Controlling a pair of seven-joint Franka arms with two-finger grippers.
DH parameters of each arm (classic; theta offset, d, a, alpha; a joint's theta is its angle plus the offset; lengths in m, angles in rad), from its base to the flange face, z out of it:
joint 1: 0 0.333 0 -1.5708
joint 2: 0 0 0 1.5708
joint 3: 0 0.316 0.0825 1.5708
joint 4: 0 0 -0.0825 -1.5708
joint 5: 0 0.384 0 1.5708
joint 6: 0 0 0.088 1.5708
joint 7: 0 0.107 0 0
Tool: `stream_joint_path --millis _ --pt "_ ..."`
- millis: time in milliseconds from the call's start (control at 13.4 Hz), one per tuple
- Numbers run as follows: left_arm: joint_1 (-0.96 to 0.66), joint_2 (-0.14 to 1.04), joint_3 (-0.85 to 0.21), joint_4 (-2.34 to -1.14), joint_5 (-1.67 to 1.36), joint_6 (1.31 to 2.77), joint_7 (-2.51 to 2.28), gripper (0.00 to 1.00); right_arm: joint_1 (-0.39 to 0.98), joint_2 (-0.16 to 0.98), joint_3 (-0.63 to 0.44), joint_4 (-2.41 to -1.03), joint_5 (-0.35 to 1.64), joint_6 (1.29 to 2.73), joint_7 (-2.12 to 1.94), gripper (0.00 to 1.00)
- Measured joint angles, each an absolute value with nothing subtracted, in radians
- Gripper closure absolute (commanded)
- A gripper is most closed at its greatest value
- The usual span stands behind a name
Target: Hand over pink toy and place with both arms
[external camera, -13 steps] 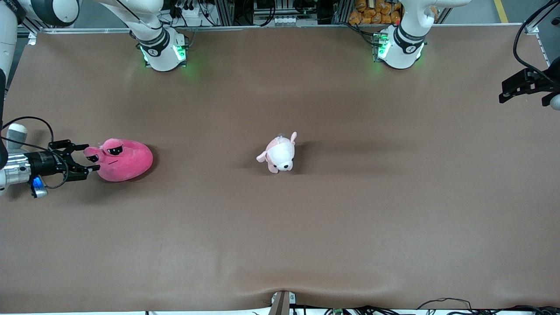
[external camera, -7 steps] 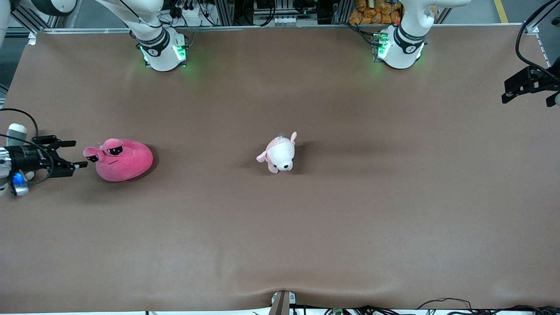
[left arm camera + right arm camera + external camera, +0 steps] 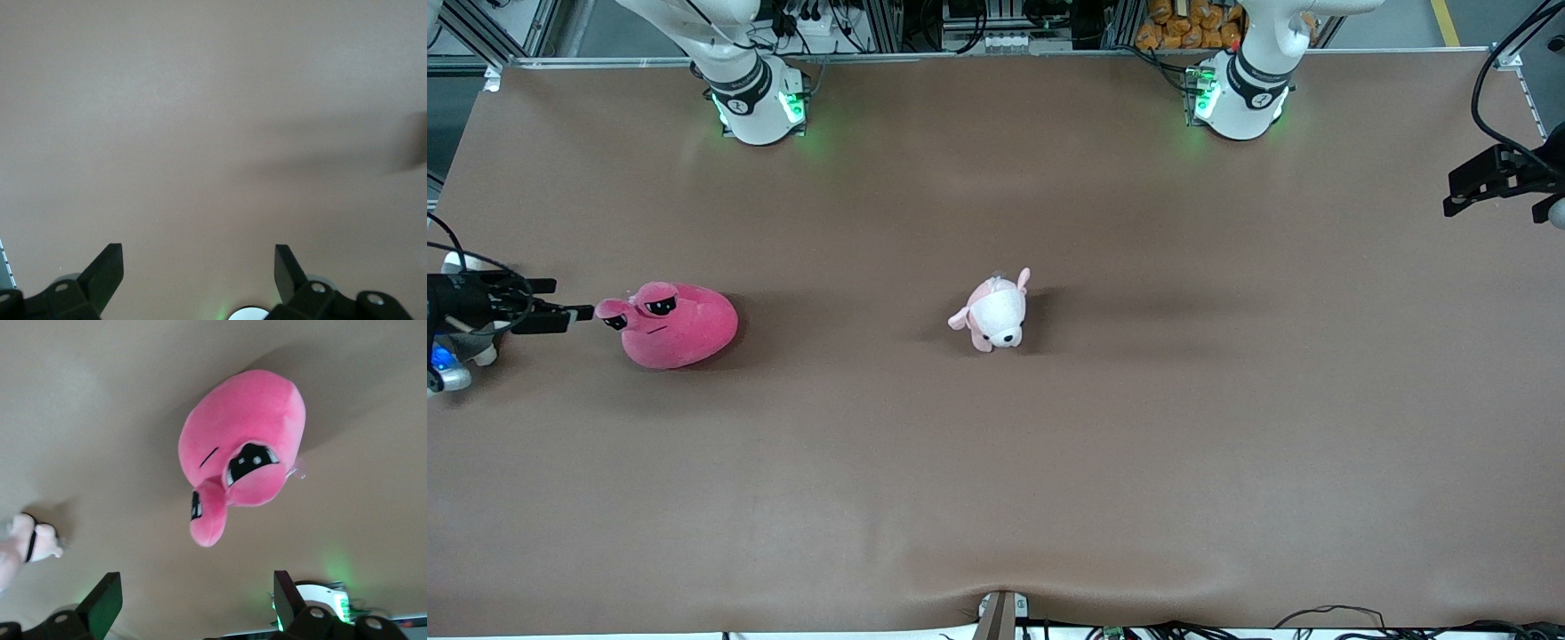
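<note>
Standing released at the frame's left edge, right gripper faces pink toy on table, left-centre. Left gripper waits, spread, upper right. Judged soft, light; grasp the plump body.

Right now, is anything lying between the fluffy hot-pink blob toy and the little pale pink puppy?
No. The front view shows only bare brown table between the hot-pink blob toy and the pale puppy plush.

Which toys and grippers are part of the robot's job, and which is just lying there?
For the job:
pink toy
right gripper, open beside the toy
left gripper, open, waiting at its end of the table

Just lying about:
puppy plush
</note>
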State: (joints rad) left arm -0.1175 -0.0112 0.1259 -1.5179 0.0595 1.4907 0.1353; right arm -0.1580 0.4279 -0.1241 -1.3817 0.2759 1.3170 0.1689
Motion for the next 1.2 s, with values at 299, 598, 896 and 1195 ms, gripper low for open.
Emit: stream_joint_path --millis 299,598,896,1195 --pt "-0.102 -0.002 0.128 -1.518 0.059 1.487 0.136 0.0 -0.025 0.314 -0.123 -1.387 0.17 1.315 0.155 0.0" --pt "-0.082 0.003 0.122 -1.518 0.054 1.487 0.139 0.0 -0.012 0.167 -0.116 -1.436 0.062 1.325 0.04 0.0" --pt "0.002 0.003 0.011 -1.516 0.046 1.487 0.13 0.0 -0.076 0.034 -0.018 -1.532 0.015 1.41 -0.028 0.0" --pt "0.061 0.003 -0.023 -1.516 -0.009 1.466 0.075 0.0 -0.066 -0.076 -0.004 -1.632 0.012 1.444 -0.022 0.0"
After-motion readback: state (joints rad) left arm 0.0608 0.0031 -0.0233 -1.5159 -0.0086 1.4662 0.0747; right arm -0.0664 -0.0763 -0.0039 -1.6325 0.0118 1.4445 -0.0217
